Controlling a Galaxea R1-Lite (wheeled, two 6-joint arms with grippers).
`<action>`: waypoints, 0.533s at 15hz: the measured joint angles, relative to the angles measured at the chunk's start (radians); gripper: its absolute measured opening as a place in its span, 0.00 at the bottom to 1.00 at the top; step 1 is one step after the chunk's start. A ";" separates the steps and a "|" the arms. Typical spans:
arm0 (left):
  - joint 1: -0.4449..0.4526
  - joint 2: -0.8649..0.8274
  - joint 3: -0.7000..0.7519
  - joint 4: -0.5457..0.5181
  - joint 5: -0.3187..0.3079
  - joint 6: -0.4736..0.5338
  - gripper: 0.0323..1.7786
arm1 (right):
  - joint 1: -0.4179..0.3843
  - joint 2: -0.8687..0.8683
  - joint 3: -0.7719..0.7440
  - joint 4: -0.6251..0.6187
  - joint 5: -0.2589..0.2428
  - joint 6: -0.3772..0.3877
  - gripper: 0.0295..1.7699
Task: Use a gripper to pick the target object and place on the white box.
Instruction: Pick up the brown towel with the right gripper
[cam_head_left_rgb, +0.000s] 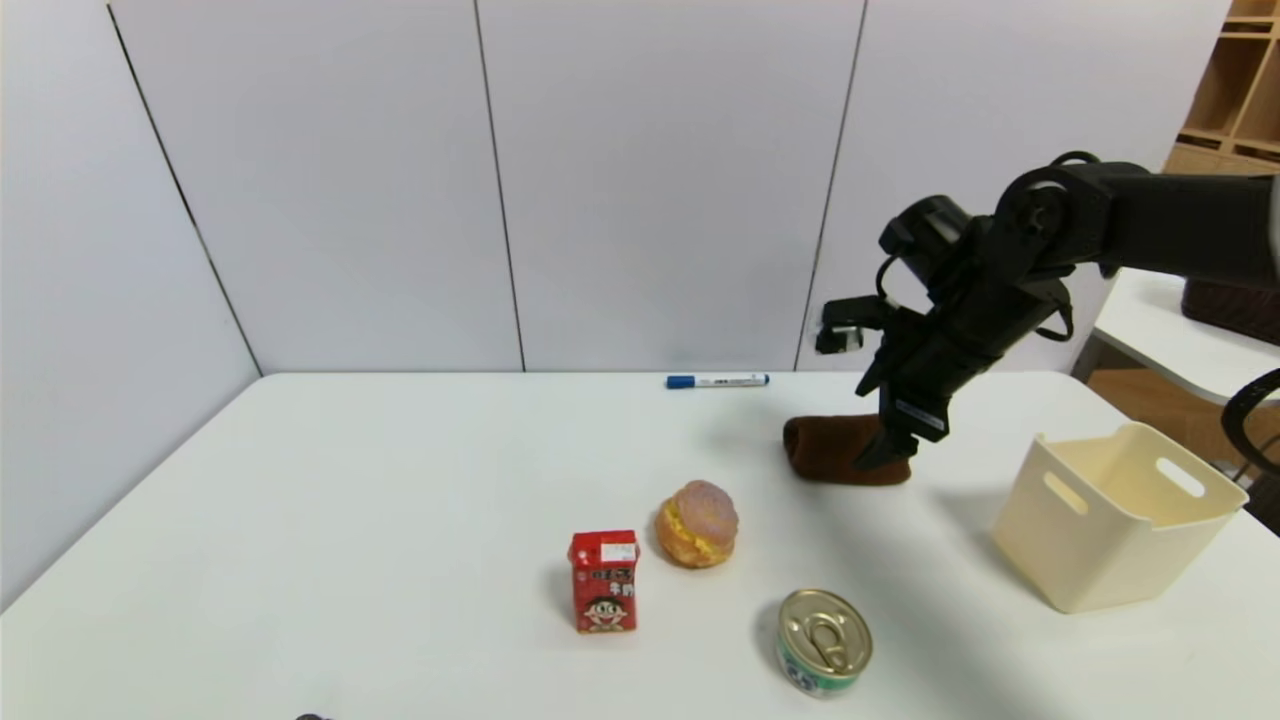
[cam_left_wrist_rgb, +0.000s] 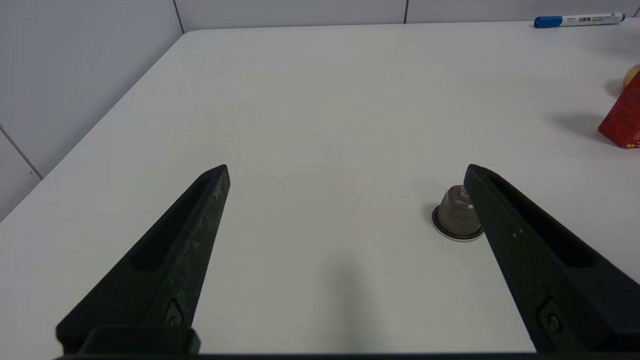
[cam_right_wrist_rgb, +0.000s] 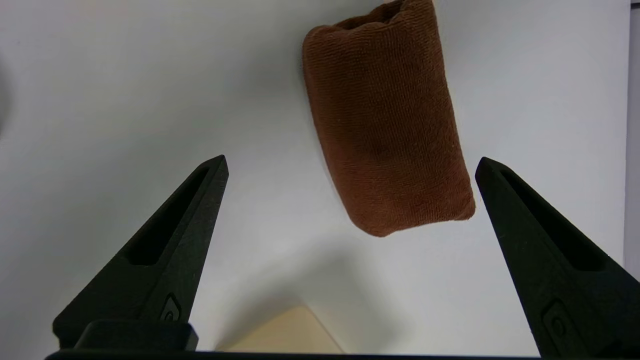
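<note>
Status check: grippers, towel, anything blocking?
Right gripper open above brown towel, not touching. Left gripper open, parked. Towel rolled up on table. White box unobstructed.

Bulky black jointed arm (cam_head_left_rgb: 1120, 215), looped cables, tapered tool (cam_head_left_rgb: 885, 440)

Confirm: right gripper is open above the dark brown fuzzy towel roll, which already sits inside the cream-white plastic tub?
Wrong about where it sits. The dark brown fuzzy towel roll lies on the white table, apart from the cream-white plastic tub, as the head view shows. The right gripper is open above it.
</note>
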 joint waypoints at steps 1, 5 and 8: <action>0.000 0.000 0.000 0.000 0.000 0.000 0.95 | 0.000 0.010 -0.002 -0.001 0.006 0.000 0.97; 0.000 0.000 0.000 0.000 0.000 0.000 0.95 | -0.010 0.043 -0.006 -0.004 0.033 -0.008 0.97; 0.000 0.000 0.000 0.000 0.000 0.000 0.95 | -0.030 0.055 -0.006 -0.001 0.065 -0.095 0.97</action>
